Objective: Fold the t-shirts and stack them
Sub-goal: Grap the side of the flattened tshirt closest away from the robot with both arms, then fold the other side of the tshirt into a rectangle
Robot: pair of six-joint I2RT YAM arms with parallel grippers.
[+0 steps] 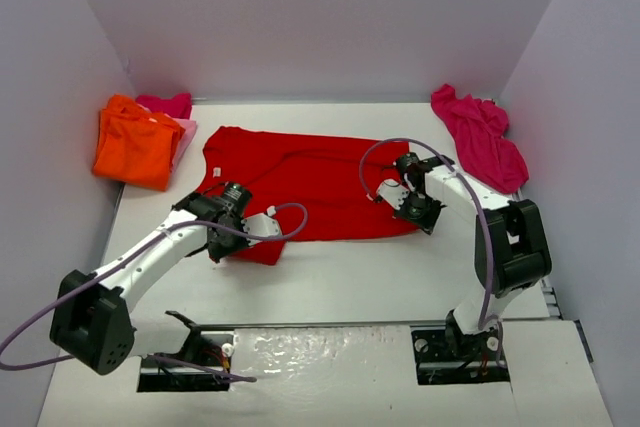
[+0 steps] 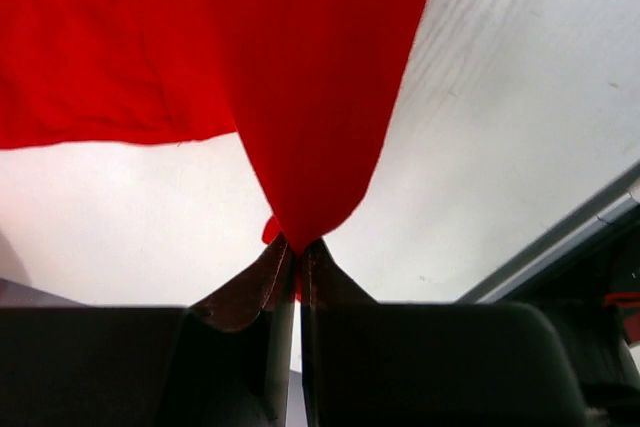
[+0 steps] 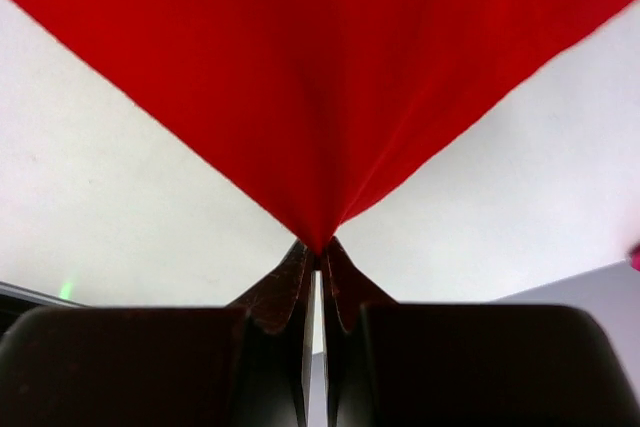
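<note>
Cloth of the plain red short-sleeved t-shirt point(image 1: 300, 182) lies spread mostly flat on the white tabletop point(image 1: 350, 277). The left end effector point(image 2: 297, 247) is clamped on its near left corner and the right end effector point(image 3: 320, 247) on its near right corner, each pulling the fabric into a peak. Left of the red shirt, a folded orange t-shirt point(image 1: 135, 142) lies partly on pink cloth point(image 1: 172, 107). Right of it, apart, a crumpled magenta t-shirt point(image 1: 480, 137) lies against the wall. A lilac cable point(image 1: 304, 215) loops over the red shirt's near edge.
</note>
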